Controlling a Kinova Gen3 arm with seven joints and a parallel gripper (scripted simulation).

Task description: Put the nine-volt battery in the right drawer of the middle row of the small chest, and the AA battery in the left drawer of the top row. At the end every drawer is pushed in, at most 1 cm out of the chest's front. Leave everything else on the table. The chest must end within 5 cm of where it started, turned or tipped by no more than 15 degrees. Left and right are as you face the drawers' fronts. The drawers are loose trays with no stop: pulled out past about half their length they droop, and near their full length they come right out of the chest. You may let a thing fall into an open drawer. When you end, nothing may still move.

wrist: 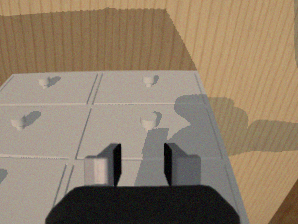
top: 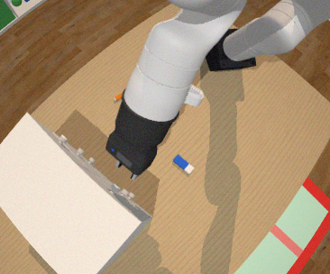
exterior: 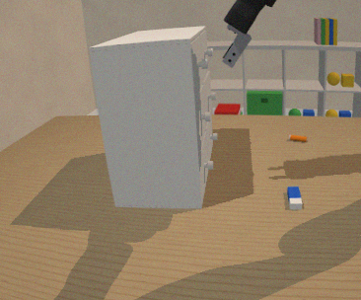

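Observation:
The white chest [top: 59, 198] [exterior: 149, 123] [wrist: 117, 92] stands upright. Its drawer fronts look about flush; small gaps cannot be judged. My gripper [top: 126, 171] [exterior: 230, 60] [wrist: 142, 158] is open and empty, high in front of the chest's left column as one faces it, fingers pointing down toward the fronts. The wrist view shows the fronts upside down; the middle row's left knob [wrist: 149, 120] shows beyond the fingers, and the top left knob is hidden. A small orange cylinder [top: 118, 97] [exterior: 298, 138], possibly the AA battery, lies on the table. No nine-volt battery is plainly identifiable.
A blue-and-white block [top: 181, 163] [exterior: 294, 196] lies in front of the chest, apart from it. The arm hides part of the table in the top view. A red-bordered pale green area [top: 305, 203] is at the table's right side. Shelves [exterior: 287, 46] stand in the background.

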